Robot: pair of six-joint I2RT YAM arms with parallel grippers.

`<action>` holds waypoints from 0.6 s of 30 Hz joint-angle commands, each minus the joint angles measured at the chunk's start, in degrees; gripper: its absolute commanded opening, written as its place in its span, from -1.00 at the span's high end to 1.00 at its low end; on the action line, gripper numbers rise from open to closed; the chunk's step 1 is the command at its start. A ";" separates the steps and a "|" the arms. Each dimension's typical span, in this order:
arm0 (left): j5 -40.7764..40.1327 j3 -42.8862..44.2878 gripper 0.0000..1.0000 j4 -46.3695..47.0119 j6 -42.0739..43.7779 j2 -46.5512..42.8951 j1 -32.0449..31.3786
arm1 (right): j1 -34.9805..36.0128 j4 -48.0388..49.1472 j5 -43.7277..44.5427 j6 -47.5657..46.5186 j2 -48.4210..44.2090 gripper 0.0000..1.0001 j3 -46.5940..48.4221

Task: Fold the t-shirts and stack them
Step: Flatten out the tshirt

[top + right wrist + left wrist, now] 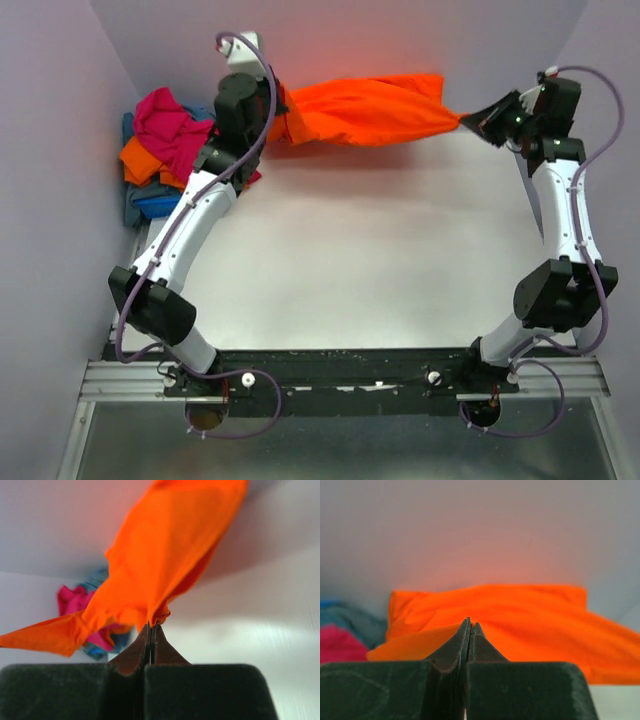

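Fingertips of my left gripper point(471, 625) and right gripper point(151, 626) are pinching opposite ends of orange t-shirt point(360, 110), stretching it upper-centre, probably to flatten it; shirt pile point(165, 150) sitting upper left.

No lettering to read

No word, number, brand or sign can be read in any of the three views. The bright orange soft-fabric t-shirt point(360, 110) shows plain cloth. So does the crumpled pile of pink, orange and blue shirts point(165, 150). The faint pale scuff lines on the dark body of the left gripper point(471, 624) form no legible character, and the silver metal rail point(130, 380) carries no marking that can be made out.
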 commanded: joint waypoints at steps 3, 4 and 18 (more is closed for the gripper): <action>-2.97 -30.07 1.00 6.34 -8.19 -14.77 -1.58 | -0.41 8.67 1.12 -0.54 -8.53 0.99 -29.77; -3.49 -33.07 1.00 6.16 -8.90 -16.53 -2.89 | -0.50 9.63 2.35 -0.45 -9.76 0.99 -33.47; -12.20 -66.13 1.00 -16.32 -29.28 -46.76 -18.37 | -0.67 -0.71 24.15 0.26 -35.68 0.99 -67.43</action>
